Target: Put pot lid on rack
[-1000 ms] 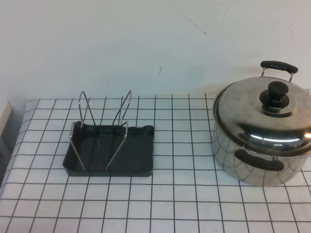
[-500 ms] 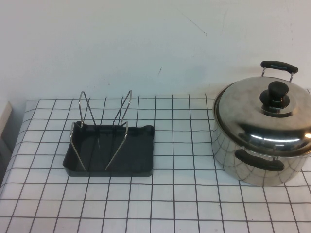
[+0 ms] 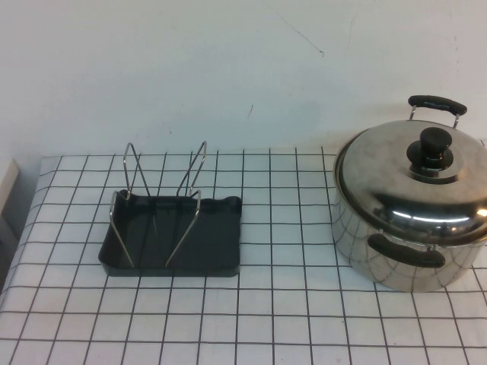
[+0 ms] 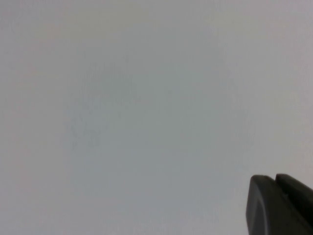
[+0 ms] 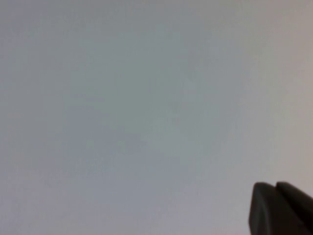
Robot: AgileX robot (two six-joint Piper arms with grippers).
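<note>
pots: one (image 3: 407,228), on the worktop (image 3: 289,319)
lids: one (image 3: 411,179), seated on the pot
knobs: one (image 3: 434,144), black, at the lid's centre
pot handles: two, black
racks: one (image 3: 171,243)
wire loops on rack: four
tools: two, left tool (image 4: 279,205), right tool (image 5: 279,208), each only a dark corner

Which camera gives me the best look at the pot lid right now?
The high view. It shows nearly the whole pot lid, seated on the pot at the table's right, black knob up. Neither wrist view shows it: each sees only blank wall and a dark corner of its own gripper, left gripper and right gripper.
</note>
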